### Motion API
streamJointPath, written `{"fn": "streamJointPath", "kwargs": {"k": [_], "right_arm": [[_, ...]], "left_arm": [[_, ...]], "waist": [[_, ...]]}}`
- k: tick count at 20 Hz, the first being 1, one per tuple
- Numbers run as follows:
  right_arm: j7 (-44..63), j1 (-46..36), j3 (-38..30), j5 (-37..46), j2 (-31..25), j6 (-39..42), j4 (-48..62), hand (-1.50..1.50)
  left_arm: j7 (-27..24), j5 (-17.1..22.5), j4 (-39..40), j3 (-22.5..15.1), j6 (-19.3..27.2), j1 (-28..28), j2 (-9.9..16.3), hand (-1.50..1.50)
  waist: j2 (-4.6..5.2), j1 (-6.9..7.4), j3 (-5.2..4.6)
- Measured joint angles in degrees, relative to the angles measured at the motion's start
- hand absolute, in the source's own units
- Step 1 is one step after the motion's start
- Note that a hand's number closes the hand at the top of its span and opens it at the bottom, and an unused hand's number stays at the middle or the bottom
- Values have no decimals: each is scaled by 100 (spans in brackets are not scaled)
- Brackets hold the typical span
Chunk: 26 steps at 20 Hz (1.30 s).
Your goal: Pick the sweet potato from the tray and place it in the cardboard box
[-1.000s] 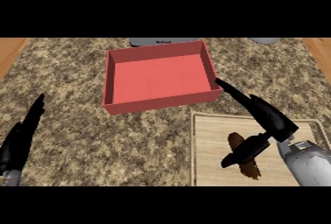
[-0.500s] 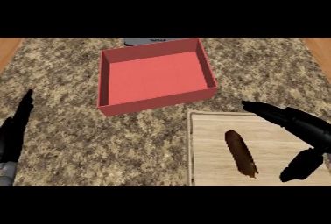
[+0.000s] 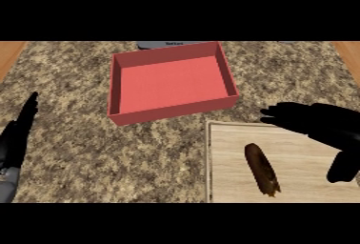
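Right hand (image 3: 325,125) comes in from the right edge, above the far right part of the tray (image 3: 232,181). Palm down, fingers (image 3: 277,114) extended and spread, pointing left, tips over the tray's far edge. Thumb (image 3: 342,167) hangs down toward the near side, apart from the fingers. Nothing held; hand is unclosed. Right forearm not visible.

Left hand (image 3: 15,138) well left of the tray, at the left edge. Fingers straight, pointing away from the robot, edge-on. Holds nothing. A bit of grey forearm (image 3: 5,186) shows below it.
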Motion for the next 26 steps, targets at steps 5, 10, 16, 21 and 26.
{"fn": "streamJointPath", "kwargs": {"k": [5, 10, 16, 21, 26], "right_arm": [[632, -492, 580, 659, 69, 792, -201, -150], [1358, -981, 1073, 1123, 596, 1731, -103, -150], [1818, -1081, 1327, 1714, 1276, 2229, 136, -150], [1819, -1017, 1426, 2222, 1628, 2302, 313, -150], [1731, -901, 1300, 2587, 1843, 2444, 284, -150]], "left_arm": [[-11, -113, 75, -14, 46, -67, -133, 0], [-111, -121, 163, 87, -68, -73, -147, 0], [-102, -230, 266, 272, -181, -152, -205, 0], [-84, -336, 89, 413, -280, 24, -281, 0], [-25, -510, 98, 548, -366, -16, -420, 0]], "waist": [[-1, 23, -2], [0, 41, -1], [-3, -4, 5], [-7, -13, 7], [-7, -35, 9]]}}
